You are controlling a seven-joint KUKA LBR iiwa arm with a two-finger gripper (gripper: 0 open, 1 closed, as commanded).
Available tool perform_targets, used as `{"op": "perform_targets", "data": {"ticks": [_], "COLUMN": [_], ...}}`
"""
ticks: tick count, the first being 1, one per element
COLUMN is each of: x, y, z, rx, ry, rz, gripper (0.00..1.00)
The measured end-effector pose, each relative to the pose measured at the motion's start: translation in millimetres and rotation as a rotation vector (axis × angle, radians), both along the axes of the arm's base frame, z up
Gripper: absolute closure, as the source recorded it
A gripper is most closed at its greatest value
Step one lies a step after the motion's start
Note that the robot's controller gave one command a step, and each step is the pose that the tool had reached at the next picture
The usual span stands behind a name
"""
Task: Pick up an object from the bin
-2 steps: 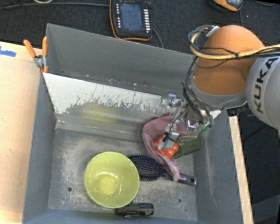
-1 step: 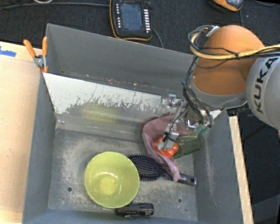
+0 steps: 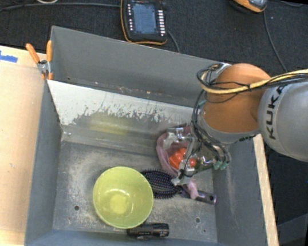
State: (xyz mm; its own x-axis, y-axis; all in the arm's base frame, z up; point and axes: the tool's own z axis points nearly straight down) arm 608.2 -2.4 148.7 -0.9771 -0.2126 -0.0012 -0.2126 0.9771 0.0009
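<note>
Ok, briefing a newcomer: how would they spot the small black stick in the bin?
In the grey bin, find the yellow-green bowl. The black stick lies beside its lower-right edge, by the near wall. Unlike the brush, it is short and bristle-free.

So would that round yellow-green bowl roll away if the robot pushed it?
Probably not. The round yellow-green plastic-looking bowl sits upright, open side up, so it would likely slide on the grey bin floor rather than roll. It looks thin and light, so it may tip if nudged at the rim.
</note>
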Motion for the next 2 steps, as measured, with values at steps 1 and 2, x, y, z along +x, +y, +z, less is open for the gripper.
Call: {"op": "perform_targets", "data": {"ticks": [1, 2], "x": [-6.7, -21.0], "y": [-27, -16], "z": [-32, -39], "rx": [-0.001, -0.001], "ry": [-0.005, -0.007], "rz": [0.306, 0.246], "gripper": [0.0, 0.0]}}
